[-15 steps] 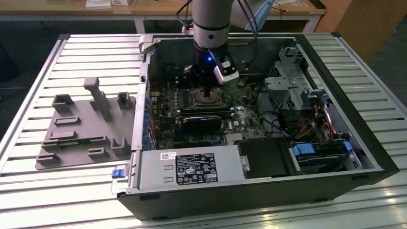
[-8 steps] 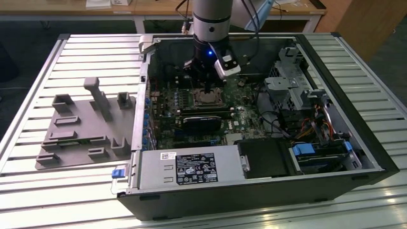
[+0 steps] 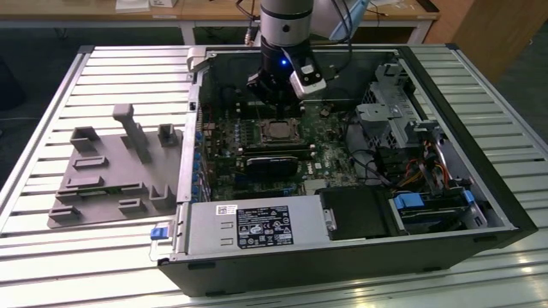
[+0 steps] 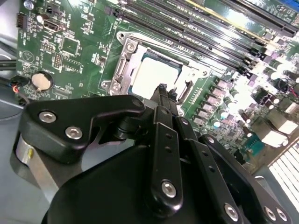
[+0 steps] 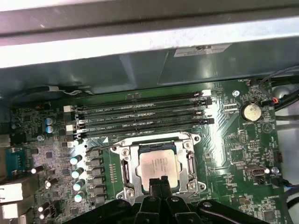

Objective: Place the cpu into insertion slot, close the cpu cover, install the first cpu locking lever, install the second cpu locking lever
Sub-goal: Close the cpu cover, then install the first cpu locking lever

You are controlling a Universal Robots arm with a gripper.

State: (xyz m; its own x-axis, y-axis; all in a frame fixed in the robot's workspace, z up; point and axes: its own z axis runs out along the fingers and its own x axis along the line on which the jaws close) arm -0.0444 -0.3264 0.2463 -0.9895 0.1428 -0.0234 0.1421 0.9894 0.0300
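Silvery cpu (image 5: 158, 163) (image 4: 154, 77) seated in both wrist views; exterior view shows case (image 3: 342, 269)

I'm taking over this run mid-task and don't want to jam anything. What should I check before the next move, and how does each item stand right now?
1. cpu seated flat: ok, it lies level inside the metal frame in the first wrist view.
2. cpu cover down over the cpu: ok, the frame looks flat around the chip.
3. Both locking levers latched: cannot tell, I cannot make them out clearly.
4. gripper lined up: ok, its tips sit at the edge of the cpu.
5. Gripper empty: ok, the fingers are shut with nothing between them.
6. Tips touching the cpu or cover: cannot tell.
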